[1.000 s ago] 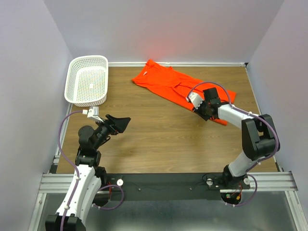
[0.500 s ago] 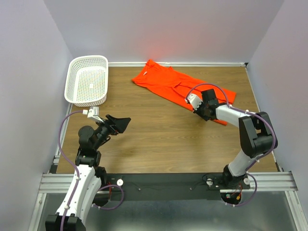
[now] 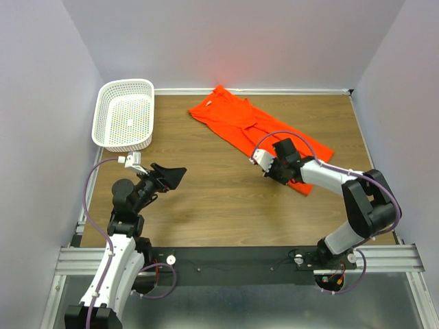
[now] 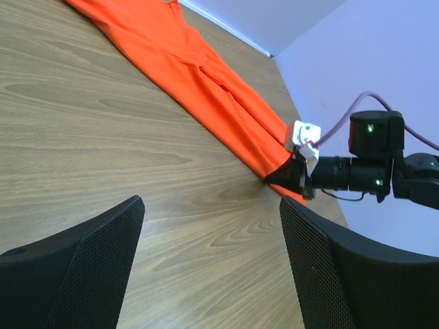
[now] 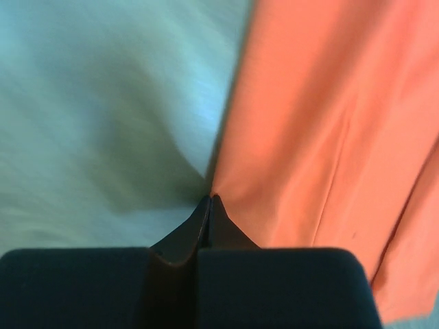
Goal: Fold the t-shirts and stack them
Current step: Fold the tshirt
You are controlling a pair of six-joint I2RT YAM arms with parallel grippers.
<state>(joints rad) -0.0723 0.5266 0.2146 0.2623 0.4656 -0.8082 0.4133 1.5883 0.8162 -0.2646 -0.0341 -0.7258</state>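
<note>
While looking down from above, can see one bright orange-red t-shirt (image 3: 240, 123) laid out as a long slanted band on the far right part of the wooden bench (image 3: 219, 199). Collar end up near the far edge, other end trailing down toward the right side. Thin, soft stuff by the look of it, mostly flat, with a couple of long creases and a raised fold running lengthwise.

Zooming in on the right gripper (image 3: 269, 166): black fingers pressed tight together into a sharp wedge, nipping the near long edge of the t-shirt right where cloth meets wood. Bit blurry from the right wrist view, but can make out the tip sitting exactly on that edge.

Over at the near left part of the bench, got the left gripper (image 3: 173, 175) spread wide above bare wood, holding nothing, well apart from the t-shirt. Rounded black pads (image 4: 89, 267) covered in a fine dotted mesh texture.

Also spotting a white plastic mesh basket (image 3: 101, 116), rounded-rectangle shape, parked at the far left corner.
</note>
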